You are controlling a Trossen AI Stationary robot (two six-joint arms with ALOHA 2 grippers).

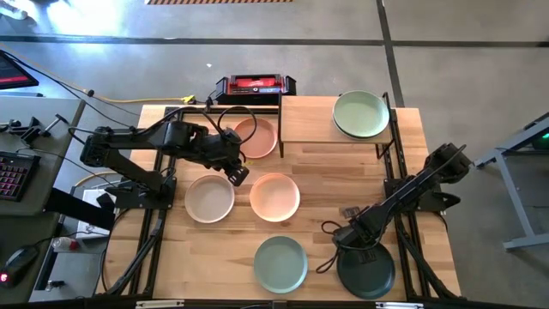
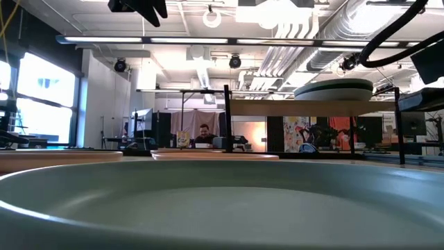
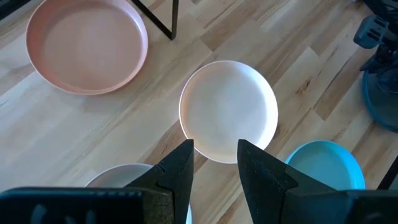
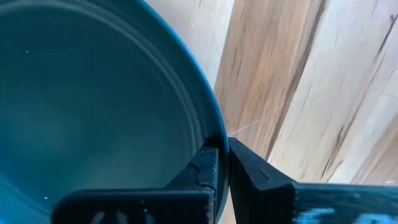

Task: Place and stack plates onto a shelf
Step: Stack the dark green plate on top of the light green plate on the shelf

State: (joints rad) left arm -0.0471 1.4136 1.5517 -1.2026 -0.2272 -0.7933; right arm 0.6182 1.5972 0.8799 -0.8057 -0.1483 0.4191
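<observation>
Nearest our low camera sits the sage plate (image 1: 280, 263) at the table's (image 1: 326, 184) front edge. We see a light green plate (image 1: 360, 114) on the shelf (image 1: 309, 120). Our right gripper (image 1: 346, 235) is clamped on the dark green plate's (image 1: 367, 270) rim; our left gripper (image 1: 238, 174) hovers parted over bare table beside the peach plate (image 1: 274, 197).

You have a light green plate (image 1: 361, 114) flat on the shelf (image 1: 309, 120) at its right end. On the tabletop lie a terracotta pink plate (image 1: 255, 137), cream (image 1: 209, 198), peach (image 1: 274, 196), sage (image 1: 280, 263) and a dark green plate (image 1: 366, 269) near the front right
</observation>
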